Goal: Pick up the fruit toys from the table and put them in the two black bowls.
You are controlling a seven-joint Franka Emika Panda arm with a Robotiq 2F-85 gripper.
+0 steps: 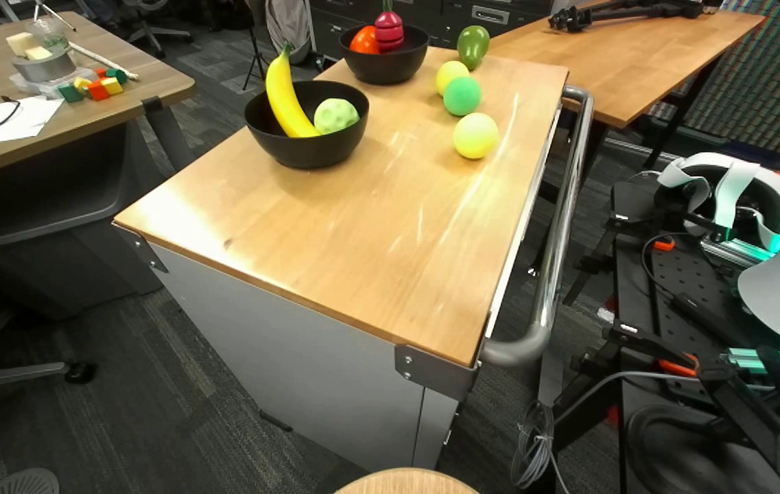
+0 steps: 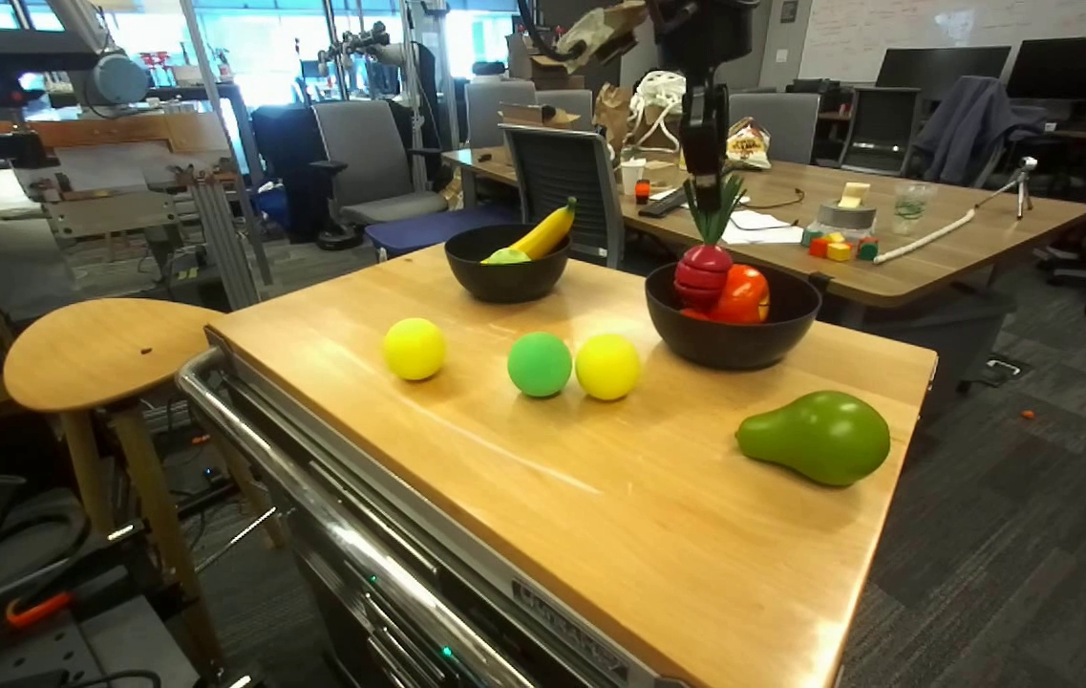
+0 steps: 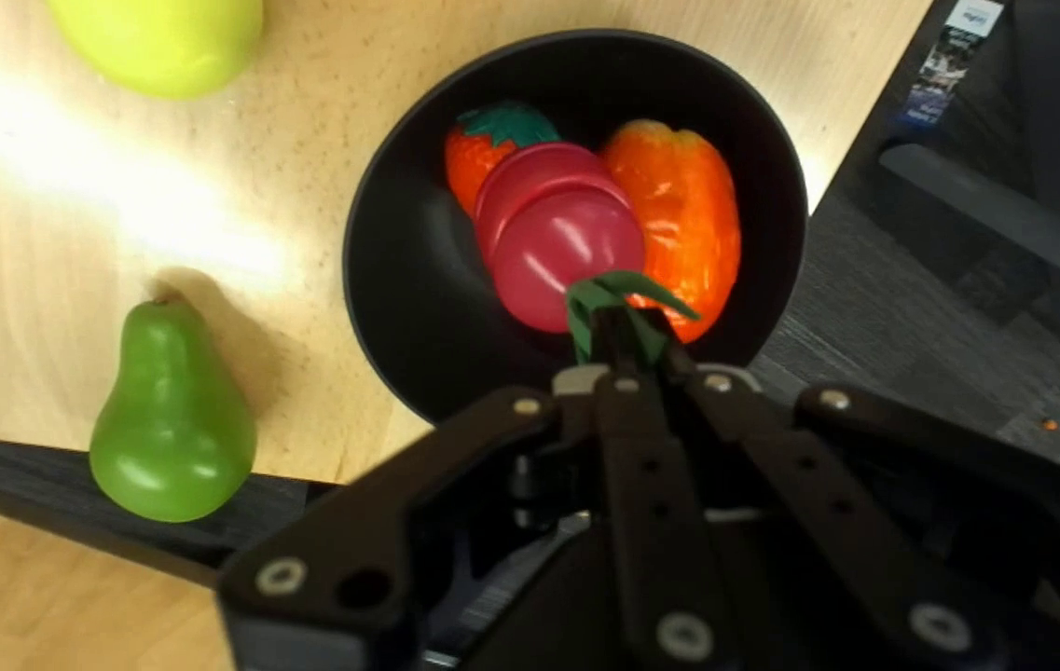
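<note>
In an exterior view my gripper (image 2: 710, 196) points down over a black bowl (image 2: 729, 349), shut on the green leaves (image 2: 713, 222) of a dark red toy (image 2: 703, 272). That toy's body is inside the bowl, beside an orange-red ribbed toy (image 3: 679, 210) and a strawberry (image 3: 466, 163). The wrist view shows leaf tips around my fingertips. Another black bowl (image 1: 307, 152) holds a banana (image 1: 285, 96) and a pale green toy (image 1: 336, 115). On the table (image 2: 676, 516) lie yellow balls (image 2: 415, 349), a green ball (image 2: 540, 364) and a green pear (image 2: 819, 437).
A metal bar (image 1: 561, 226) runs along one side of the table. A round wooden stool (image 2: 103, 349) stands near a table corner. Beyond the bowls is a desk (image 2: 1001, 215) with coloured blocks (image 2: 837, 250) and papers, and a chair (image 2: 562, 177).
</note>
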